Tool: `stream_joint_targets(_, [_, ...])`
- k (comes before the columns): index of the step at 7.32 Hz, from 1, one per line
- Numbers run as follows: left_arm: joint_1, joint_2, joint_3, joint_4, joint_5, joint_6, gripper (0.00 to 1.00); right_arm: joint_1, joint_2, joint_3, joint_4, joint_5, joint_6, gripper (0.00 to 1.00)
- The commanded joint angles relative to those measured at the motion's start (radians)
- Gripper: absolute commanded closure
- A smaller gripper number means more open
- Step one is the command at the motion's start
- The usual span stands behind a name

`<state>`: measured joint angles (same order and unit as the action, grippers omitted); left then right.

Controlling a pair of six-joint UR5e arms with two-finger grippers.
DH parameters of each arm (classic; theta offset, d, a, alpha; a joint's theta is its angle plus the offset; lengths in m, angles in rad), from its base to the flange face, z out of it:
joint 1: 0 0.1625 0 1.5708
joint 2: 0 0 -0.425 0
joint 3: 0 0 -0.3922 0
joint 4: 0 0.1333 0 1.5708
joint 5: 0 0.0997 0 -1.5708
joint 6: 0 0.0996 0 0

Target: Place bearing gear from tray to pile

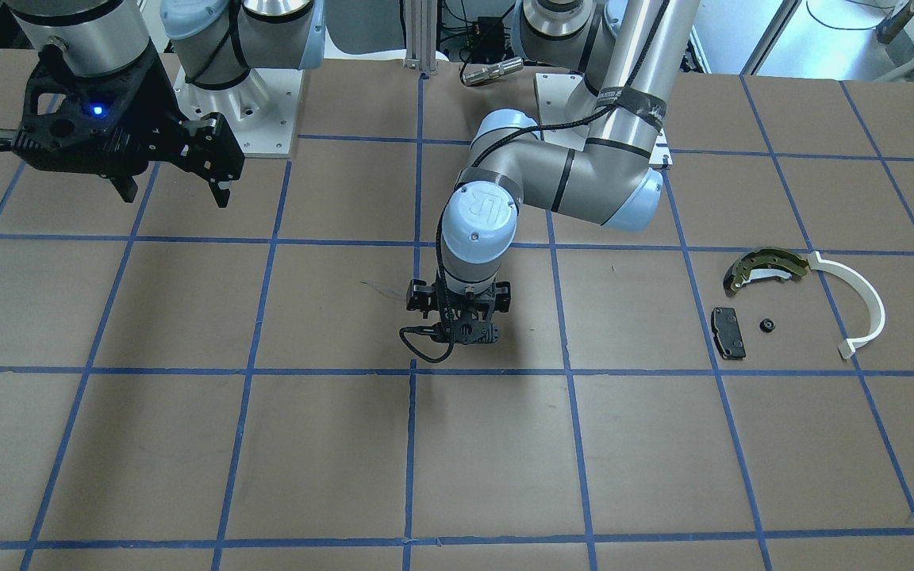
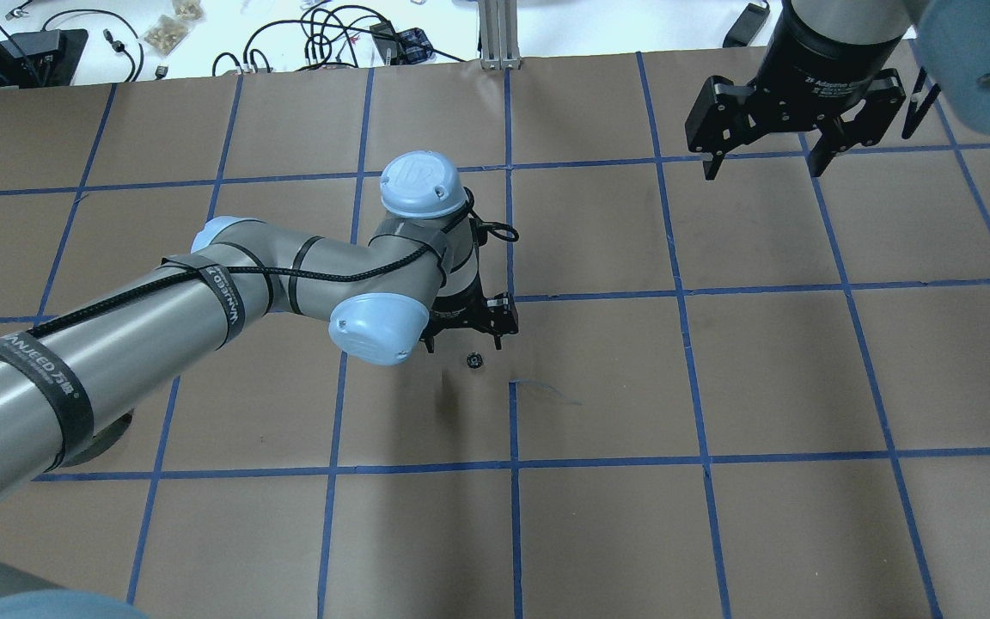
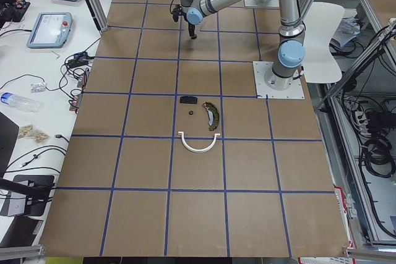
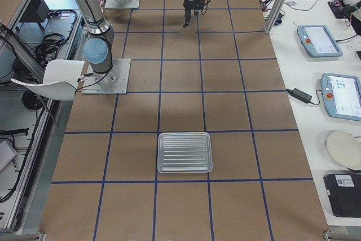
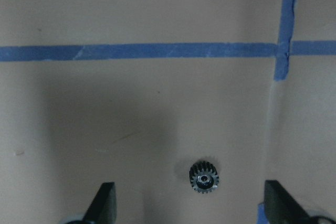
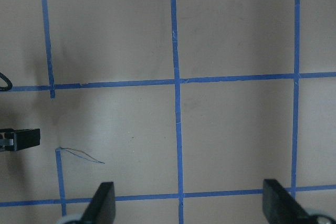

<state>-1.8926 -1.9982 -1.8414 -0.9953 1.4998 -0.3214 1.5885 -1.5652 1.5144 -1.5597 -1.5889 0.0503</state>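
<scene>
A small black toothed bearing gear (image 5: 204,177) lies on the brown paper at the table's middle (image 2: 473,360). My left gripper (image 5: 191,207) hangs low over it, open, with the gear between its fingers and untouched. The left wrist hides the gear in the front view. The pile sits at the table's left end: an olive-gold brake shoe (image 1: 766,268), a black brake pad (image 1: 728,332), a white arc strip (image 1: 854,305) and a second small black gear (image 1: 765,324). The silvery tray (image 4: 184,152) is empty at the right end. My right gripper (image 1: 171,194) is open, empty and raised.
Blue tape lines form a grid on the brown paper. The robot bases stand along the table's back edge (image 1: 243,103). Tablets, cables and a bottle lie on the side benches beyond the table (image 3: 52,29).
</scene>
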Motion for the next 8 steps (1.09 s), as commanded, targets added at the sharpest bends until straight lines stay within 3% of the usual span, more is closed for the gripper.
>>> stream_joint_targets(1, [-0.014, -0.013, -0.001, 0.004, -0.001, -0.034, 0.21, -0.002, -0.007, 0.001, 0.003, -0.002, -0.009, 0.00])
stream_joint_targets(2, [-0.014, -0.014, -0.007, 0.003, -0.003, -0.034, 0.28, -0.002, -0.007, 0.001, 0.003, 0.000, -0.009, 0.00])
stream_joint_targets(4, [-0.014, -0.017, -0.004, 0.003, -0.001, -0.034, 0.29, -0.005, -0.007, 0.001, 0.003, 0.000, -0.009, 0.00])
stream_joint_targets(6, [-0.014, -0.024, -0.006, 0.001, 0.000, -0.036, 0.39, -0.005, -0.007, 0.001, 0.003, 0.000, -0.009, 0.00])
stream_joint_targets(8, [-0.013, -0.027, -0.007, 0.001, -0.003, -0.036, 0.40, -0.004, -0.009, 0.003, 0.004, 0.000, -0.009, 0.00])
